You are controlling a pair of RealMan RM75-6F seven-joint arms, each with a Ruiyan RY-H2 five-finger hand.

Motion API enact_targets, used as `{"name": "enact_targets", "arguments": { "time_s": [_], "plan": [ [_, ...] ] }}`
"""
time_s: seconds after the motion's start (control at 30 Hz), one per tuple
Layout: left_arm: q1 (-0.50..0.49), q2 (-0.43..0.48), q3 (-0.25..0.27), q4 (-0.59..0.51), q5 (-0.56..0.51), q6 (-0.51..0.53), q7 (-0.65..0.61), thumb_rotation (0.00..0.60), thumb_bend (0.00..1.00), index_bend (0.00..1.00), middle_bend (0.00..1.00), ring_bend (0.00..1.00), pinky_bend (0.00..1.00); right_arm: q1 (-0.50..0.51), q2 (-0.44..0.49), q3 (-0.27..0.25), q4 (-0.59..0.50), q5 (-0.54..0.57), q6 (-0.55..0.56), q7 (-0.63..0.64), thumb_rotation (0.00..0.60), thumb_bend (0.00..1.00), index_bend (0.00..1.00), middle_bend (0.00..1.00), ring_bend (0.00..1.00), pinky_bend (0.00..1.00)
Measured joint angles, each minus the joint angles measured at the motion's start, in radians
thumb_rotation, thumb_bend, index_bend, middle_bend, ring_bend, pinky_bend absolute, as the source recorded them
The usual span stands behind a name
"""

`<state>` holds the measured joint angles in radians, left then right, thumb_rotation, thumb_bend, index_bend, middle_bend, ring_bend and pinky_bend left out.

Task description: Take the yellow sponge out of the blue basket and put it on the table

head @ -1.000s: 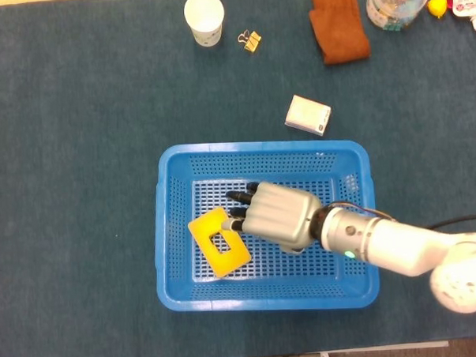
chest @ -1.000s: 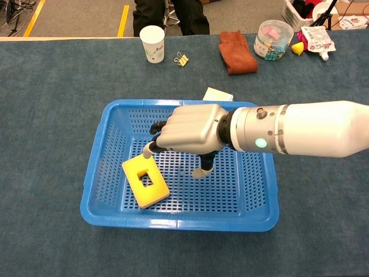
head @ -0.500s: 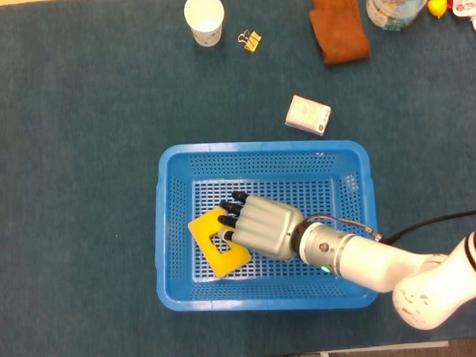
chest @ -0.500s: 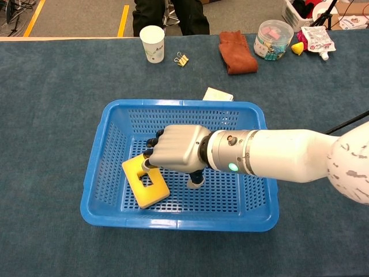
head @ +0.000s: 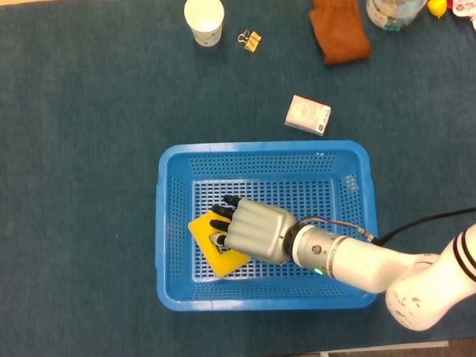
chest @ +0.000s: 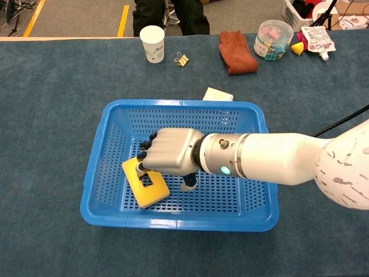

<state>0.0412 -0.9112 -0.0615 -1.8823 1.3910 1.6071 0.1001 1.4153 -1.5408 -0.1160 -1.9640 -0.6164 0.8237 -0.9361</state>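
The yellow sponge, flat with a rectangular hole, lies in the left half of the blue basket, tilted against the mesh floor. My right hand is down inside the basket, right over the sponge. Its fingertips touch the sponge's top face near the hole. The thumb points down to the basket floor, apart from the sponge's right edge. The sponge is not lifted. My left hand shows in neither view.
Behind the basket lies a small white box. Along the far edge stand a paper cup, a binder clip, a brown cloth and a plastic jar.
My right hand has moved left and lower in the basket, from beside the sponge's right edge to on top of it. The sponge has stayed in place.
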Motion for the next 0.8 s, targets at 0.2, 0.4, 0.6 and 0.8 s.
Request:
{"name": "enact_targets", "arguments": {
  "time_s": [0.2,0.4,0.6,0.8],
  "plan": [
    [0.002,0.001,-0.001,0.003,-0.003,0.000,-0.003,0.600,0.23,0.33,0.32,0.23,0.24,0.012,-0.009,-0.001,-0.003,-0.016,-0.024,0.030,0.600,0.24,0.19,0.13,0.00,0.11],
    [0.005,0.003,-0.002,0.005,-0.005,0.000,-0.008,0.600,0.23,0.33,0.32,0.23,0.24,0.030,-0.022,-0.018,0.008,0.000,-0.036,0.039,0.600,0.24,0.19,0.13,0.00,0.11],
    [0.000,0.004,-0.005,0.011,-0.004,-0.009,-0.016,0.600,0.23,0.33,0.32,0.23,0.24,0.038,0.001,-0.047,-0.019,0.010,-0.015,0.038,0.600,0.24,0.19,0.13,0.00,0.11],
    [-0.006,0.003,-0.005,0.021,0.000,-0.020,-0.027,0.600,0.23,0.33,0.32,0.23,0.24,0.036,0.064,-0.084,-0.083,0.011,0.021,0.037,0.600,0.24,0.19,0.13,0.00,0.11]
  ]
}}
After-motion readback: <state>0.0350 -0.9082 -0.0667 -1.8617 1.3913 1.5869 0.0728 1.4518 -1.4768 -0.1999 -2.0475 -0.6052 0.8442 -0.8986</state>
